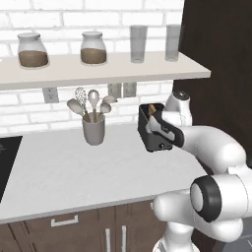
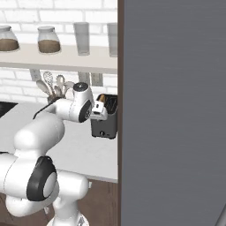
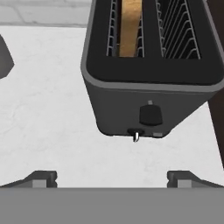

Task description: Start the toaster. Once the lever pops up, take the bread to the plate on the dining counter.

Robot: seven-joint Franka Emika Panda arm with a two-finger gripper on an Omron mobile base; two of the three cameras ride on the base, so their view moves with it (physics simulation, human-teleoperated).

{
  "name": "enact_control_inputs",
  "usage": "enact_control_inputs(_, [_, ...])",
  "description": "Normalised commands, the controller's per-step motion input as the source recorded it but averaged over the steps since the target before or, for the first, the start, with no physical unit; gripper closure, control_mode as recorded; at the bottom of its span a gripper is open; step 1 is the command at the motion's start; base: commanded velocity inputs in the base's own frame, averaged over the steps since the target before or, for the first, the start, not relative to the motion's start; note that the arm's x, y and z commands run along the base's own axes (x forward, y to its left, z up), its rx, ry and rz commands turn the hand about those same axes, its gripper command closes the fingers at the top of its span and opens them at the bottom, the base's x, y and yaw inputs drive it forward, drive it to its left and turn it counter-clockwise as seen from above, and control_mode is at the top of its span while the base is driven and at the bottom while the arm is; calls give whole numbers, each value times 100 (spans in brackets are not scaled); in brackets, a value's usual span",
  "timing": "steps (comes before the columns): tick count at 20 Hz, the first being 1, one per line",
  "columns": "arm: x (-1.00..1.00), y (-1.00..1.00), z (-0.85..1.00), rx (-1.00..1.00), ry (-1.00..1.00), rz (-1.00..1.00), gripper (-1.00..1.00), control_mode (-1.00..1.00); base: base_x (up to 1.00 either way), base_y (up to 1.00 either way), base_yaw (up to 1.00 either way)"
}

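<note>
White worktop (image 1: 64, 167) w/ toaster (image 1: 153, 135), grey utensil cup (image 1: 93, 129), shelf (image 1: 98, 69) w/ jars (image 1: 32, 50)

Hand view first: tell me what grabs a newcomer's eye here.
A dark grey boxy toaster looms close on the white speckled worktop, a golden-tan bread slice standing in its left slot. Below it, the robot's two dark fingers stand wide apart, holding nothing.

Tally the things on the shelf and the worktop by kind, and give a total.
Lidded jars: 2
Drinking glasses: 2
Utensil cup: 1
Toaster: 1
Bread slice in the toaster's left slot: 1
Total: 7
</note>
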Motion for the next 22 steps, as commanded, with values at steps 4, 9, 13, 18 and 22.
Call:
enact_control_inputs(4, [38,0,0,0,0,0,-100,-100,0,0,0])
enact_control_inputs(9, [33,0,0,0,0,0,-100,-100,0,0,0])
enact_control_inputs(13, [13,0,-1,0,0,0,-100,-100,0,0,0])
enact_control_inputs(18, [5,0,-13,0,0,0,-100,-100,0,0,0])
enact_control_inputs(22, [0,0,-20,0,0,0,-100,-100,0,0,0])
